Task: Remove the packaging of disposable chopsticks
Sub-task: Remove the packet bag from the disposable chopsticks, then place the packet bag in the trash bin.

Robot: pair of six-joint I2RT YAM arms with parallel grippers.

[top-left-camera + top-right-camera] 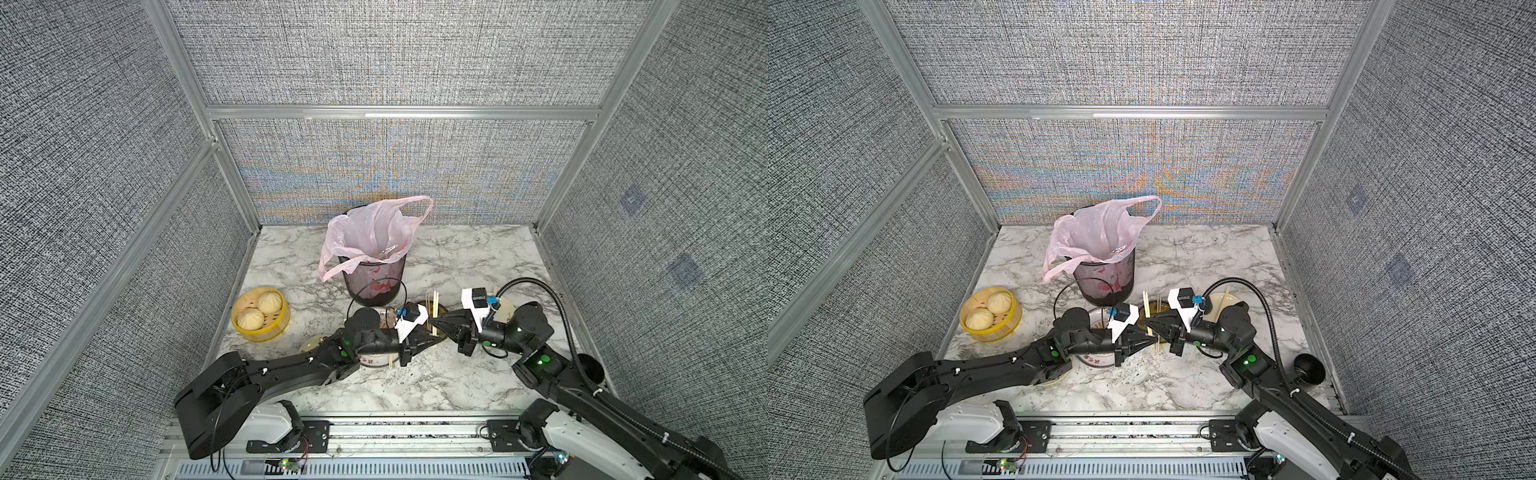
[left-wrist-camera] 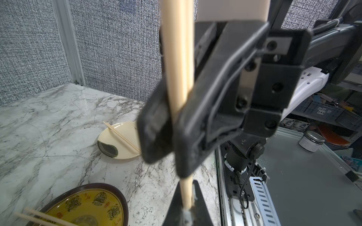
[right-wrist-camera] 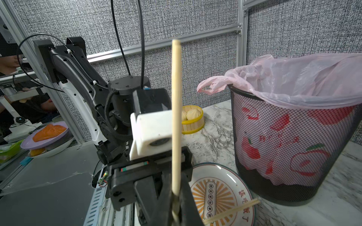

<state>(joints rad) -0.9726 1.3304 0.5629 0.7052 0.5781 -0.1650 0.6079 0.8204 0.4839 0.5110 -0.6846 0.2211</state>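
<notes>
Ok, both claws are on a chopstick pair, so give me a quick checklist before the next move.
1. Right claw shut on the chopsticks: ok.
2. Left claw shut on the same pair: ok.
3. Sleeve on that pair: cannot tell, no plastic shows plainly.
4. Pair held off the table: ok.
5. Bag mouth open in the bin: ok.
</notes>
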